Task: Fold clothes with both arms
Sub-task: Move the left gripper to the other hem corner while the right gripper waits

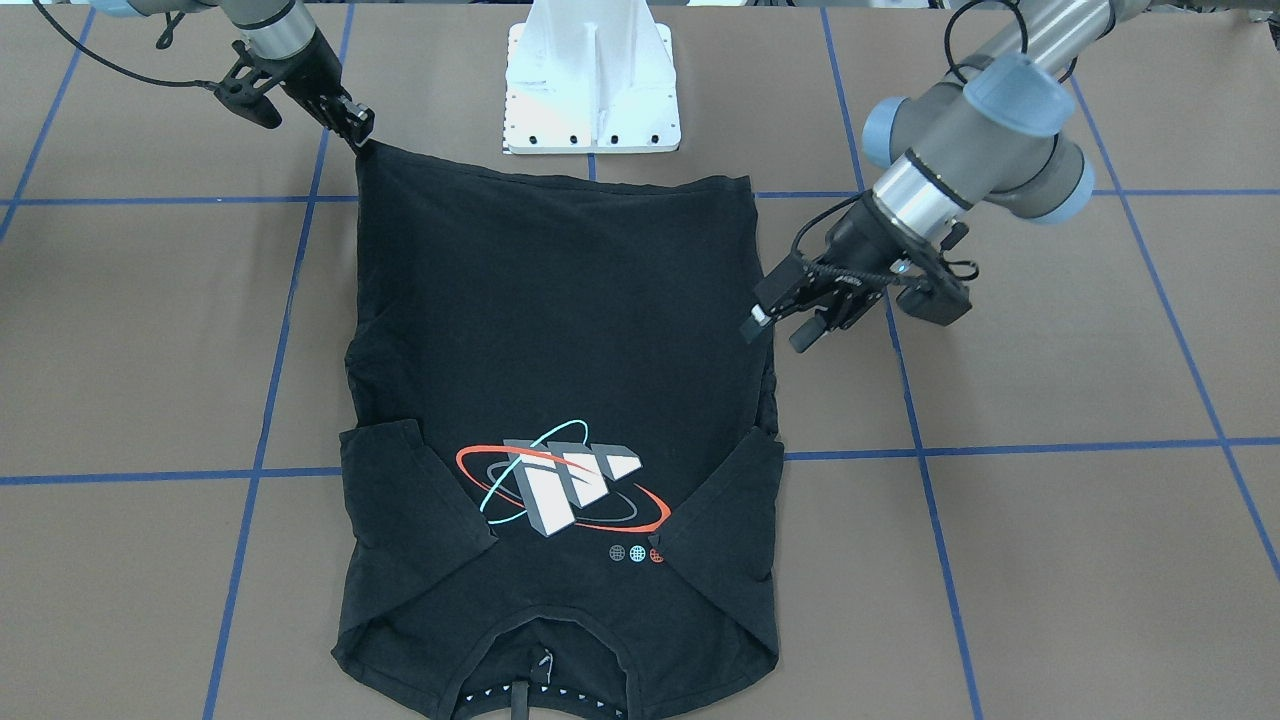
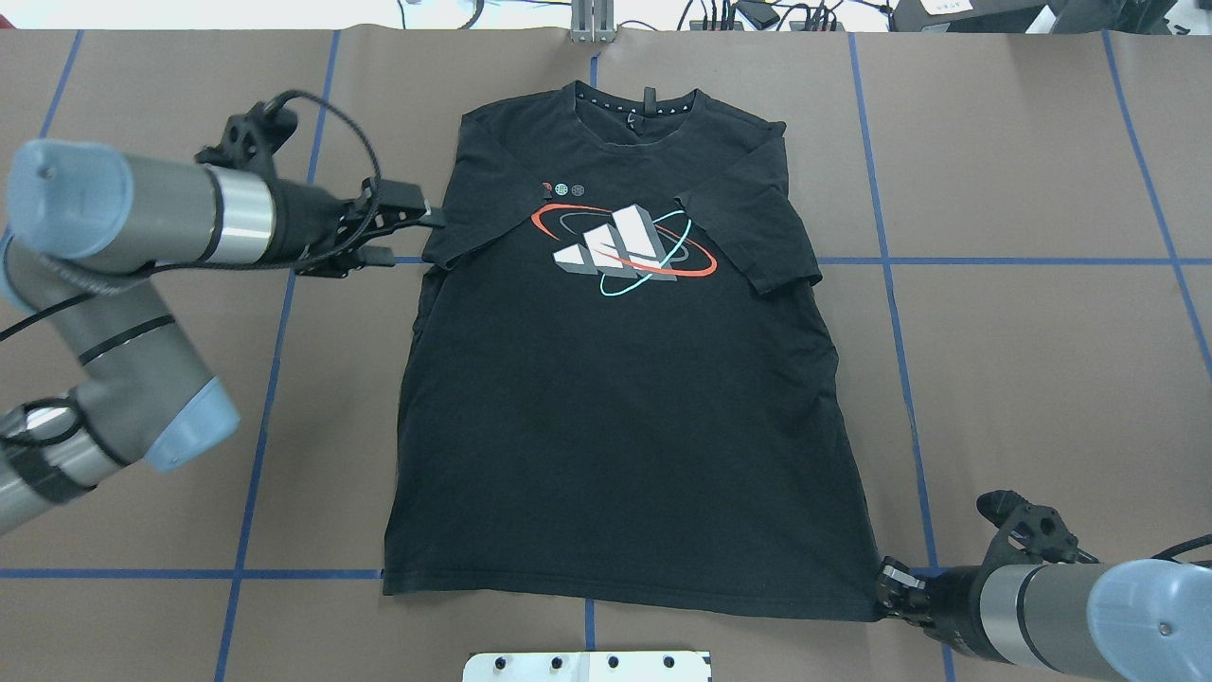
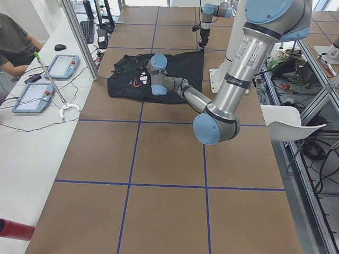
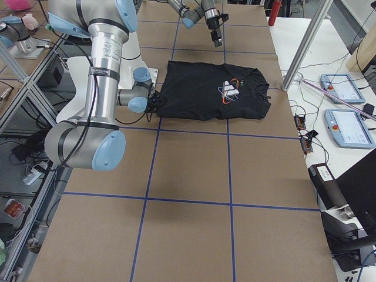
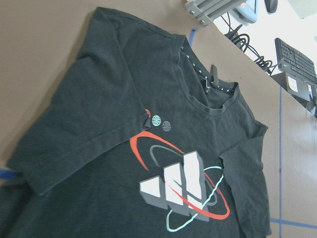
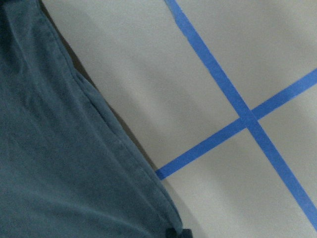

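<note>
The black T-shirt (image 1: pixel 560 320) lies flat on the brown table, graphic (image 2: pixel 620 246) up, both sleeves folded in over the chest and the collar away from the robot. My left gripper (image 2: pixel 407 235) is open and empty, high above the table by the shirt's left sleeve. My right gripper (image 1: pixel 355 122) is shut on the shirt's near right hem corner, which is drawn to a point; it also shows in the overhead view (image 2: pixel 890 587). The left wrist view shows the graphic (image 5: pixel 181 183) and collar. The right wrist view shows the shirt's edge (image 6: pixel 49 163).
The white pedestal base (image 1: pixel 592 80) stands just behind the hem. Blue tape lines (image 2: pixel 890 260) cross the table. A side bench with tablets stands beyond the collar end. Bare table lies on both sides of the shirt.
</note>
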Available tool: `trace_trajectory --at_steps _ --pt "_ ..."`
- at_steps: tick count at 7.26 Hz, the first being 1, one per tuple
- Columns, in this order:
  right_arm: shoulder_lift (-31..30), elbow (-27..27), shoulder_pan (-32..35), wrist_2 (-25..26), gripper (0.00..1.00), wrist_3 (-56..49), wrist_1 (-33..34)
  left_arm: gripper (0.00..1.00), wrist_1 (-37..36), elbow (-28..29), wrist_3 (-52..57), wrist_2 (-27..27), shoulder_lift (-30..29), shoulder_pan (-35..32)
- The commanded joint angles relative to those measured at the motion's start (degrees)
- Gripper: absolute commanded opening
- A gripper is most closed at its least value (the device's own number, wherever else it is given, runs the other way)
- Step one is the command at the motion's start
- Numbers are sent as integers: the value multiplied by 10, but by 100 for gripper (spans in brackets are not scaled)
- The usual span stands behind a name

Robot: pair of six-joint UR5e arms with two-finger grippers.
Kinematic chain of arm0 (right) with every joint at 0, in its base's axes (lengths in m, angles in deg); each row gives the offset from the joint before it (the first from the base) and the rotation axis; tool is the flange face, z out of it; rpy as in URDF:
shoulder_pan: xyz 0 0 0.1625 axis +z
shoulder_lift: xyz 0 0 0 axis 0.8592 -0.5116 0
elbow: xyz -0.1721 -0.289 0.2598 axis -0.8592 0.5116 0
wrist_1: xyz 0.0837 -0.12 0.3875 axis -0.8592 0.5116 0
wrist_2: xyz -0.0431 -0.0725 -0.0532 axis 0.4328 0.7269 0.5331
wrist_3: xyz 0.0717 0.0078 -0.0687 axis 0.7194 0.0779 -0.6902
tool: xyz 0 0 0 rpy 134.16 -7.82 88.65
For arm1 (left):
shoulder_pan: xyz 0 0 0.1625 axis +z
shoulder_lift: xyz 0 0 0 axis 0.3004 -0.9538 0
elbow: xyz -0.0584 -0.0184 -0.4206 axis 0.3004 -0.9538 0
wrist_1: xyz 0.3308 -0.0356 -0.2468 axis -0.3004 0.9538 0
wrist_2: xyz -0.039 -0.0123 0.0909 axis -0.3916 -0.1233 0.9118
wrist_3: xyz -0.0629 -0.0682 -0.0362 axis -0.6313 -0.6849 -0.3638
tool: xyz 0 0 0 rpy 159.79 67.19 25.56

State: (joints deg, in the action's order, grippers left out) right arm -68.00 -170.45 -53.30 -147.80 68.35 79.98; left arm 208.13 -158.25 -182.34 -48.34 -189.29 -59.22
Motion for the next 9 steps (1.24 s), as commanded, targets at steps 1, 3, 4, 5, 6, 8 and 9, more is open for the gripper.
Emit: trace_trajectory --at_steps 1,3,4,5,6,8,9 --pt "-4 -4 -1 -12 0 0 0 89 -61 -113 -50 70 108 67" --pt "-5 -3 -3 -13 0 0 0 89 -166 -173 -119 120 129 167" --pt "-5 -1 -4 -13 0 0 0 89 -169 -174 -155 131 143 224" --pt "-4 -1 -3 -14 0 0 0 85 -175 -177 -189 173 151 277" --pt "-5 -2 -2 -14 0 0 0 78 -176 -175 -216 191 164 315" --pt "-4 -4 -2 -14 0 0 0 72 -178 -174 -236 194 177 343" --pt "-5 -4 -2 -14 0 0 0 70 -178 -174 -238 196 177 348"
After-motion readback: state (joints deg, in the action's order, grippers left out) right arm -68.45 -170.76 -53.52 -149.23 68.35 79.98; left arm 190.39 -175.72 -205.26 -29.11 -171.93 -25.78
